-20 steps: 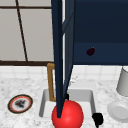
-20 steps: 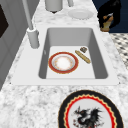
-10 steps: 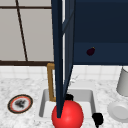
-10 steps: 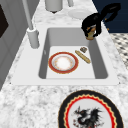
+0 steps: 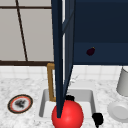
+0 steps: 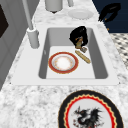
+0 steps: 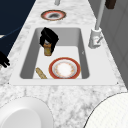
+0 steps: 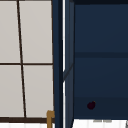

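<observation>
The left hand [image 6: 78, 35] has come down into the sink [image 6: 100, 62]. Half a second ago it was hanging above the basin's right end, and a second ago nothing stood over the basin at all. Now its fingers curl over a small brown object [image 6: 79, 45], which pokes out below the palm. From the other side the left hand [image 7: 49, 37] again closes round the brown object [image 7: 47, 49], which stands off the basin floor, so I judge this a grip taken rather than a mere touch, and the reach is done.

Nearest, the right hand [image 5: 97, 119] hovers idle off the tabletop's [image 6: 32, 105] near edge, its fingers hanging loose and holding nothing.

In the basin a tan wooden stick [image 6: 82, 56] lies flat on the floor just beside the held object, apart from the palm. Left of it sits a red-rimmed plate [image 6: 63, 62] — untouched, in the same place as before. Out on the tabletop, a dragon-patterned plate [image 6: 91, 112] lies at the left end and a plain white plate [image 6: 80, 13] at the right end. At the far rim stands the faucet [image 6: 32, 35].
</observation>
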Robot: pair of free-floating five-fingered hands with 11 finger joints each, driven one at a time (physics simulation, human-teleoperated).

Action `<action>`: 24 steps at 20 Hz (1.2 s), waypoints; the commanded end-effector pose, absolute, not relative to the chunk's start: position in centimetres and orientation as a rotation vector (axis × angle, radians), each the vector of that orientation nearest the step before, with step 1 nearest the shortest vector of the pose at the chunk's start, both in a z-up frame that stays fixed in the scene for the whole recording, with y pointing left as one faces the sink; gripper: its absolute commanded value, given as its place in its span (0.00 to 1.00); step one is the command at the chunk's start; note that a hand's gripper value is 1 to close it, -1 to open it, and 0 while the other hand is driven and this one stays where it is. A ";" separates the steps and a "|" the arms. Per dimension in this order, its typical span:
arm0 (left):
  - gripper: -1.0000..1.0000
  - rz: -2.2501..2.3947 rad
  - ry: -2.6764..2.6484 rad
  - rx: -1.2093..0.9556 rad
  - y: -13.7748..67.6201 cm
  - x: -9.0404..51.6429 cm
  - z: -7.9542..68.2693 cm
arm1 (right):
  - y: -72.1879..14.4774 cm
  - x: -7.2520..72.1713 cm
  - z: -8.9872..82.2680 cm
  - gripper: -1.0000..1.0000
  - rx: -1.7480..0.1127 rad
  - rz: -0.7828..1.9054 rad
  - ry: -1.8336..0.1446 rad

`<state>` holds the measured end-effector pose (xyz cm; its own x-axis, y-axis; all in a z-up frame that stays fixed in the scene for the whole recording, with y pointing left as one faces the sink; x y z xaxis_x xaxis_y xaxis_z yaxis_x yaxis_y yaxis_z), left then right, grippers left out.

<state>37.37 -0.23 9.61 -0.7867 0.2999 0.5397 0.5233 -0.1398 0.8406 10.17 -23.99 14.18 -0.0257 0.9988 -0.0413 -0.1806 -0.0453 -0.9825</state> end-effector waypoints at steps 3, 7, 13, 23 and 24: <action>1.00 -2.022 -1.938 -0.933 1.7 39.4 4.8 | -24.0 10.2 14.2 0.50 -1.094 1.338 -1.068; 1.00 -2.028 -1.944 -0.898 1.4 40.8 1.5 | -24.0 10.2 14.2 0.50 -1.094 1.338 -1.068; 1.00 -2.054 -1.959 -0.831 0.1 43.4 -2.7 | -24.0 10.2 14.2 0.50 -1.094 1.338 -1.068; 1.00 -2.023 -1.933 -0.846 -1.7 45.9 -9.3 | -24.0 10.2 14.2 0.50 -1.094 1.338 -1.068; 1.00 -2.019 -1.921 -0.846 -1.7 46.2 -9.2 | -24.0 10.2 14.2 0.50 -1.094 1.338 -1.068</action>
<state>45.40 -1.21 -6.38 -0.7851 0.2767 0.5542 0.5315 -0.1587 0.8321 10.17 -23.99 14.18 -0.0257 0.9988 -0.0413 -0.1806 -0.0453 -0.9825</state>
